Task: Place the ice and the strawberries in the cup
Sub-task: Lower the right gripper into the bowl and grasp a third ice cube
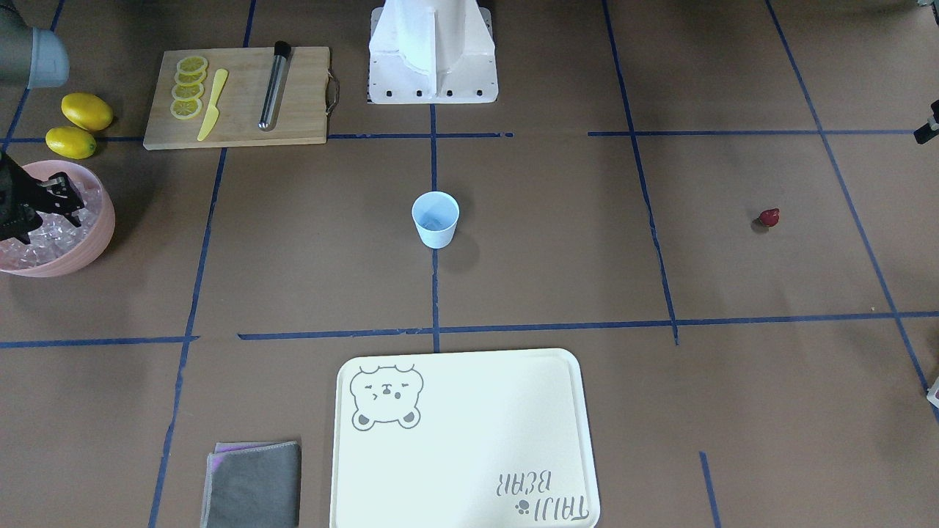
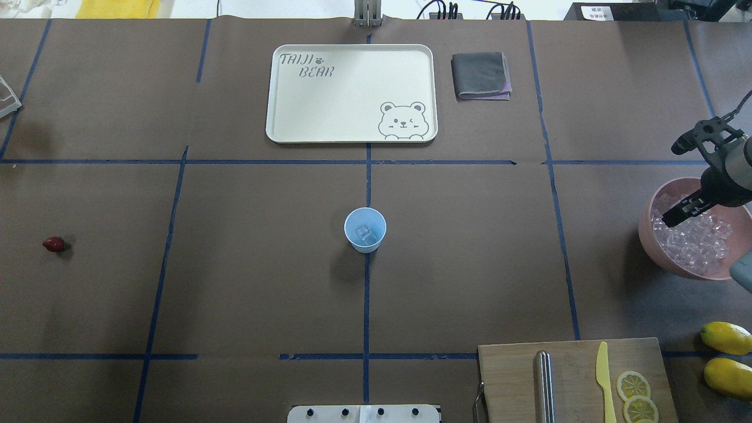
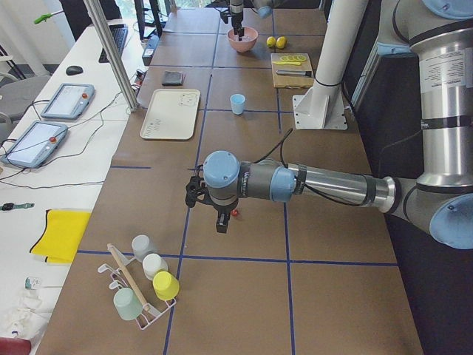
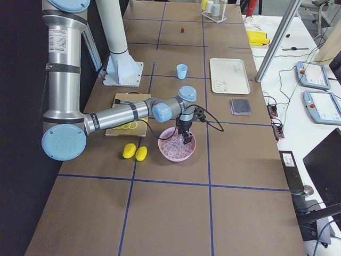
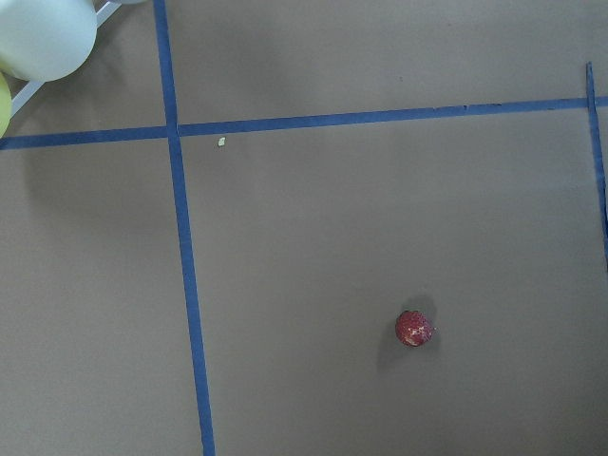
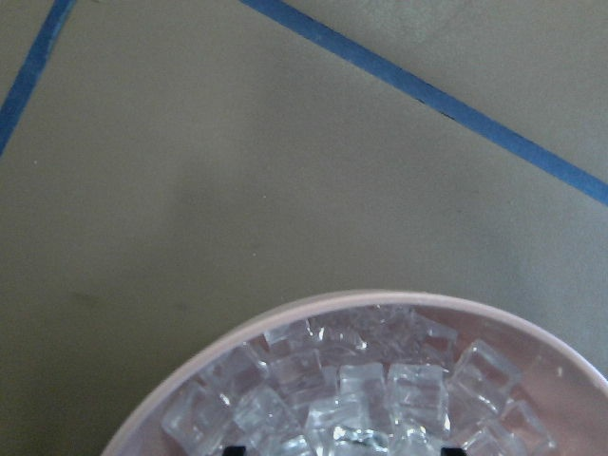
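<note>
The pale blue cup (image 2: 365, 230) stands at the table's middle, also in the front view (image 1: 435, 220), with a clear ice cube (image 2: 367, 234) inside. More ice (image 2: 699, 238) fills the pink bowl (image 2: 652, 244) at the right. My right gripper (image 2: 671, 220) points down into that ice; the right wrist view shows its fingertips (image 6: 236, 448) spread apart among the cubes (image 6: 351, 389). The strawberry (image 2: 53, 244) lies on the table far left, but right of centre in the left wrist view (image 5: 413, 328). My left gripper (image 3: 222, 224) hovers near it; I cannot tell whether it is open.
A cream bear tray (image 2: 352, 132) and a grey cloth (image 2: 480, 75) lie at the far side. A wooden board (image 2: 517, 376) holds lemon slices, a yellow knife (image 2: 603, 382) and a metal rod. Two lemons (image 2: 727, 338) lie beside it. A rack of cups (image 3: 144, 285) stands near the left arm.
</note>
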